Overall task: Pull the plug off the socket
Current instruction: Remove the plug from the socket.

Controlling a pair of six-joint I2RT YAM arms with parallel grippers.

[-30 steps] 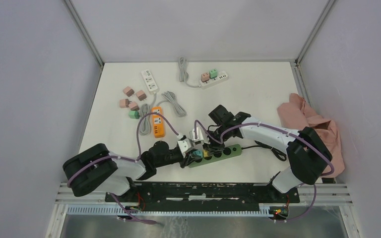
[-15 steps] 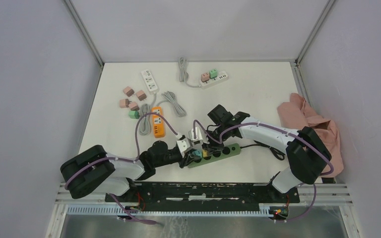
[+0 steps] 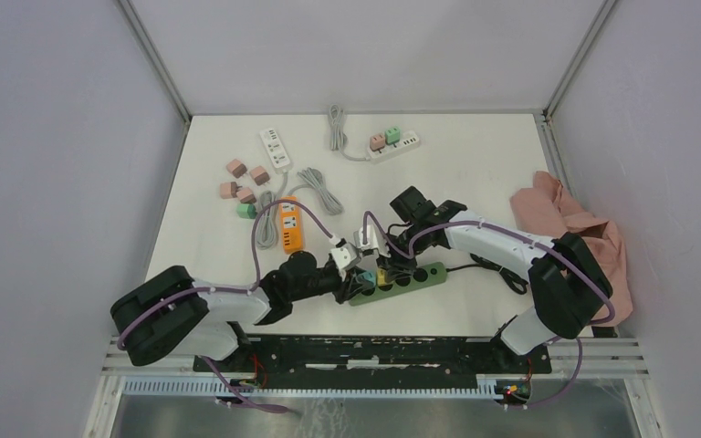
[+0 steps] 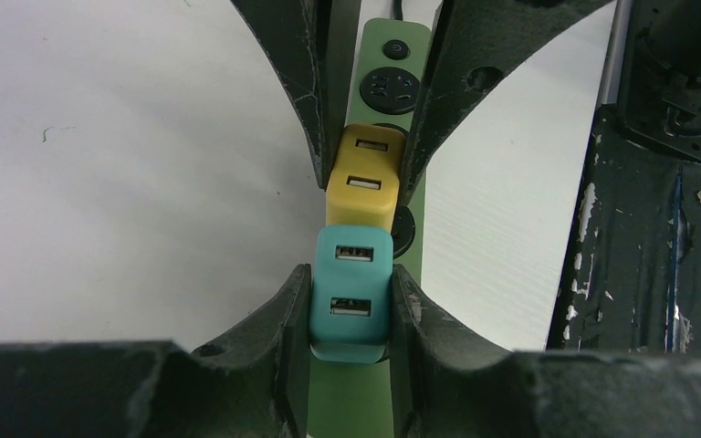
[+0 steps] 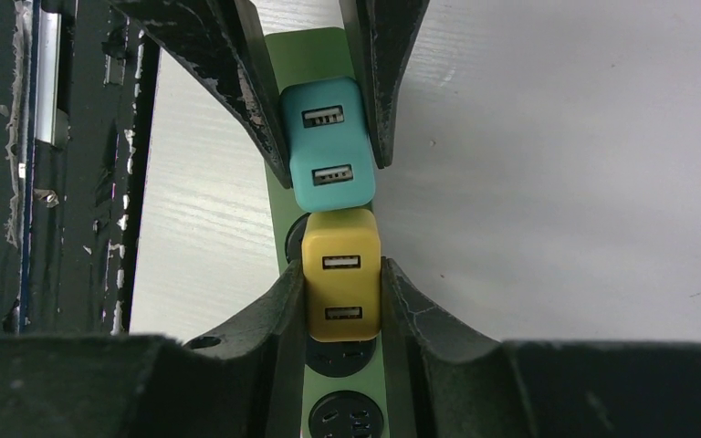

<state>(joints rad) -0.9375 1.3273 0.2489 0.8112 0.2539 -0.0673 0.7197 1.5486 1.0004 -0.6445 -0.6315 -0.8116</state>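
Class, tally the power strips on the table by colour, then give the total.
White strips: 2
Orange strip: 1
Green strip: 1
Total: 4

Bright, even light; soft shadows

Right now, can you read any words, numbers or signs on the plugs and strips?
Nothing here can be read as a word or number.
Teal plug: no text, just two slots.
Yellow plug: no text, just two slots.
Green strip: the mark on its round button is too blurred to read.
Orange strip and white strips: marks too small to read.
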